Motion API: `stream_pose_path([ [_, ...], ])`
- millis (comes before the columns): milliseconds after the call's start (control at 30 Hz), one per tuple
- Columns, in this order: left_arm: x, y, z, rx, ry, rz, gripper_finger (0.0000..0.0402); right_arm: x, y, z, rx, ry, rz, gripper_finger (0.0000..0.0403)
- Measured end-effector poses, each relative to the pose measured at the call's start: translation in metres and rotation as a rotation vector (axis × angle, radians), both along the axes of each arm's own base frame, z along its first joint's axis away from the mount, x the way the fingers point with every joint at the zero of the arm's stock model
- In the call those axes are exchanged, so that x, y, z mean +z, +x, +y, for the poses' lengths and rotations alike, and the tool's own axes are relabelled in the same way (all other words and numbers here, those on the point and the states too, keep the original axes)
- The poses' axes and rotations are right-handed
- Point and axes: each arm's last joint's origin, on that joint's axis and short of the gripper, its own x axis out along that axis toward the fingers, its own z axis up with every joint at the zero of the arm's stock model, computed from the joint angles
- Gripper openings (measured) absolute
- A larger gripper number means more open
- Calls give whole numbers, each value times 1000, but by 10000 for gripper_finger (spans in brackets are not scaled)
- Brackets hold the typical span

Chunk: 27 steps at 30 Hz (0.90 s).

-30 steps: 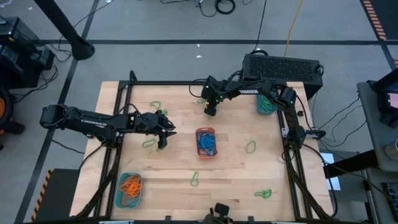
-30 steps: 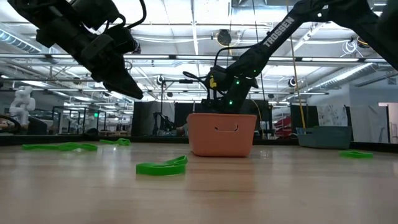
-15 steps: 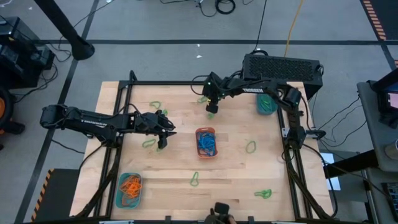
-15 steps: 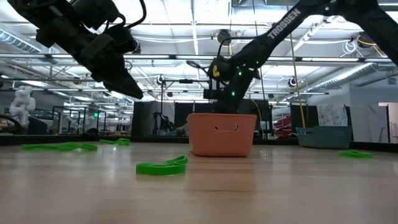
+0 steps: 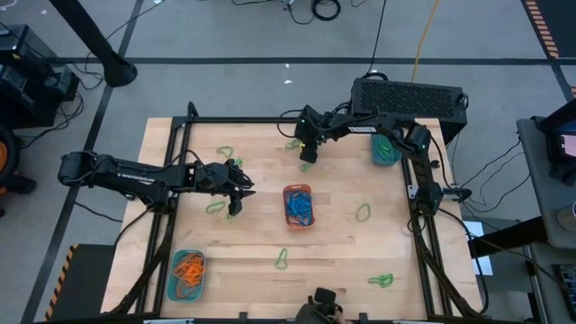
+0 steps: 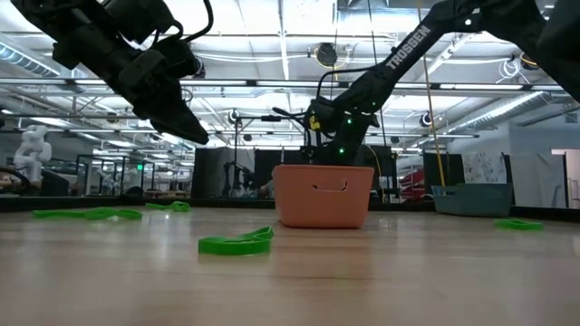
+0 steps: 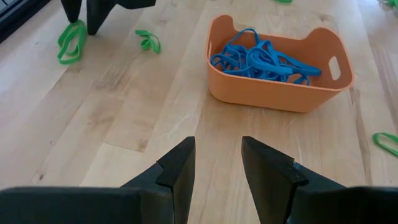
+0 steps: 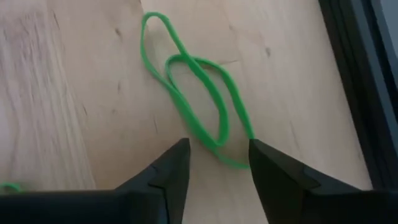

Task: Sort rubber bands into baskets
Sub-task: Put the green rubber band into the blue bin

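My right gripper [image 8: 214,171] hangs with fingers parted over a twisted green rubber band [image 8: 196,99] lying on the wooden table [image 8: 74,93].

Three baskets [image 5: 298,206], two hands [image 5: 236,205]

Orange basket [image 7: 280,93] w/ blue bands [image 7: 261,59]; green band [image 8: 199,112] on pale wood table [image 8: 74,93].

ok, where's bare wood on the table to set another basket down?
Free: between the orange basket and the green band to its right; also between the teal basket and the front green band. Crowded: far-left stretch around the left gripper and far edge under the right gripper.
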Motion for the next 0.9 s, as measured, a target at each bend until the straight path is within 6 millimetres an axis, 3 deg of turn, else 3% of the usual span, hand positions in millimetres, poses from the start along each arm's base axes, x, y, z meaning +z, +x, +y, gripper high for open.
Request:
stream_pose_path([
  [133,0,0,0,0,0,0,138,2,-1,-1,-32,7,-13,123],
  [367,0,0,0,0,0,1,138,4,1,-4,-31,-17,-42,12],
  [600,0,0,0,-1,1,1,138,13,0,-2,-17,-27,-47,2],
  [900,0,0,0,-1,1,4,138,72,-17,9,-16,-60,-98,0],
])
